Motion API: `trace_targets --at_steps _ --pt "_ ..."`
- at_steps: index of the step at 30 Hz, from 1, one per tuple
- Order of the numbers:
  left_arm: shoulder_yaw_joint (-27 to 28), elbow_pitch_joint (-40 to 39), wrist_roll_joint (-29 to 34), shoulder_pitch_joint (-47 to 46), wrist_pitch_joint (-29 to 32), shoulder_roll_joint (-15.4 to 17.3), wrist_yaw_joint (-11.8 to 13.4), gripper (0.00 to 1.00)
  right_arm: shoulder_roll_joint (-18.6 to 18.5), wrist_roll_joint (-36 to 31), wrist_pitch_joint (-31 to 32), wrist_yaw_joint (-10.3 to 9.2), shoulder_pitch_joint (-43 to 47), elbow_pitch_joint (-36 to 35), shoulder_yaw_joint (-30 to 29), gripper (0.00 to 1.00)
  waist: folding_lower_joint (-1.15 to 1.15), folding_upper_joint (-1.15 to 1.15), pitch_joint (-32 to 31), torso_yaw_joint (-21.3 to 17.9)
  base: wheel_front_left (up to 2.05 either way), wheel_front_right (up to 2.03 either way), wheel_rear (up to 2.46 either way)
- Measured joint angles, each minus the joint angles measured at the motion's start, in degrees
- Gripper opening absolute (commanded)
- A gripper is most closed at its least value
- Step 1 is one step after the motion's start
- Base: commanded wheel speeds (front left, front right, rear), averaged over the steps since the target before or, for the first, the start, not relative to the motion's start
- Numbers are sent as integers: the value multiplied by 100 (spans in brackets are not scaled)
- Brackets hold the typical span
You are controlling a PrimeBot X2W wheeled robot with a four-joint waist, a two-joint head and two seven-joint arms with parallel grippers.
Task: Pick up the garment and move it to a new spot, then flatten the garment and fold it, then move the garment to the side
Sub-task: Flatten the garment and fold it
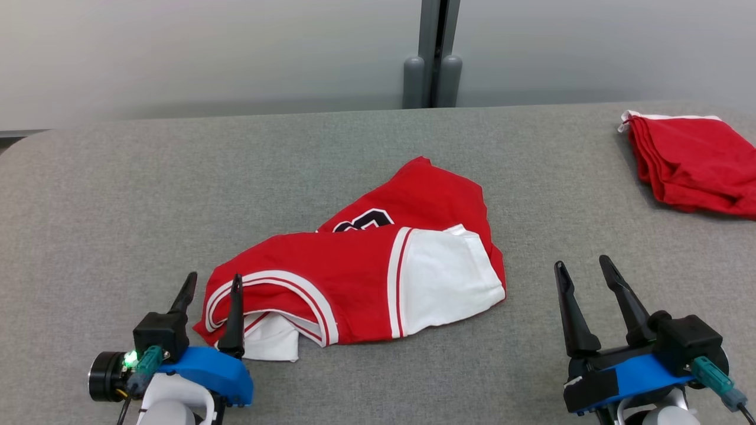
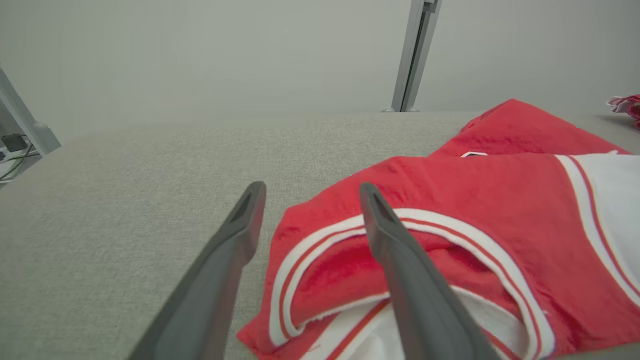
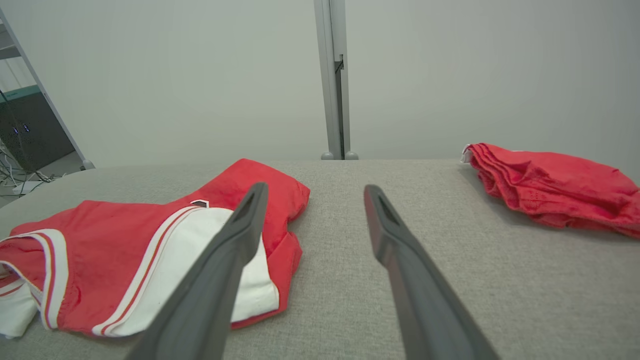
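Note:
A red and white jersey (image 1: pixel 366 271) lies crumpled in the middle of the grey table (image 1: pixel 118 195), with a white panel on its right side and striped trim at its near left. My left gripper (image 1: pixel 214 281) is open at the garment's near-left corner; one finger lies over the striped trim and the other over bare table. In the left wrist view the jersey (image 2: pixel 465 225) spreads to the right of the left gripper (image 2: pixel 310 190). My right gripper (image 1: pixel 582 264) is open over bare table, right of the garment. The right wrist view has the jersey (image 3: pixel 125 240) left of the right gripper (image 3: pixel 312 190).
A second red garment (image 1: pixel 691 162) lies folded at the table's far right edge, also seen as the red pile (image 3: pixel 550 185) in the right wrist view. A grey post (image 1: pixel 434 53) stands behind the table against a pale wall. Bare table stretches left of the jersey.

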Motion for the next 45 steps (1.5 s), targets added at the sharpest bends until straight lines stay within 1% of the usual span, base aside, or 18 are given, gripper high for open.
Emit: trace_targets --at_steps 6,8,11,15,19,20,21,22,26,31,37,40,44,45 --pt "-54 702 -124 -114 598 177 -64 100 0 16 -55 0 -75 108 -53 100 0 0 137 -82 0 0 0" --pt "-86 792 -165 -129 678 199 -81 100 1 26 -76 0 -91 143 -60 100 0 0 162 -97 0 0 0" --pt "-198 992 -237 -140 990 222 -104 100 1 34 -105 0 -96 192 -75 100 0 0 182 -101 0 0 0" --pt "-315 1102 -343 -222 1243 278 -134 100 1 43 -143 0 -129 257 -65 100 0 0 212 -100 0 0 0" --pt "-414 1182 -459 -327 1337 300 -136 100 1 52 -159 0 -212 289 -34 100 0 0 243 -107 0 0 0" --pt "-437 1205 -467 -359 1338 308 -136 97 1 52 -168 0 -222 293 -27 100 0 0 250 -112 0 0 0" --pt "-461 1240 -471 -401 1338 318 -136 44 1 51 -172 0 -224 302 -21 100 0 0 254 -116 0 0 0" --pt "-510 1259 -469 -442 1327 342 -137 0 1 51 -174 0 -227 309 -18 100 0 0 260 -120 0 0 0" --pt "-582 1303 -465 -661 1170 413 -146 0 1 47 -176 0 -251 326 -42 100 0 0 283 -142 0 0 0" --pt "-500 1171 -408 -1296 932 731 -132 0 3 9 -180 0 -333 308 -110 100 0 0 359 -203 0 0 0" --pt "-330 1069 -394 -2046 776 1073 -62 0 4 -22 -180 0 -438 288 -208 100 0 0 557 -382 0 0 0" --pt "-223 1187 -394 -2452 676 1302 -59 0 2 -31 -183 0 -493 293 -258 100 1 0 689 -504 0 0 0" --pt "-193 1427 -388 -2875 552 1437 -30 0 2 -31 -201 0 -571 322 -250 100 1 0 844 -634 0 0 0" --pt "-200 1511 -378 -2937 517 1454 -29 27 3 -30 -209 0 -574 332 -242 100 2 0 882 -660 0 0 0"
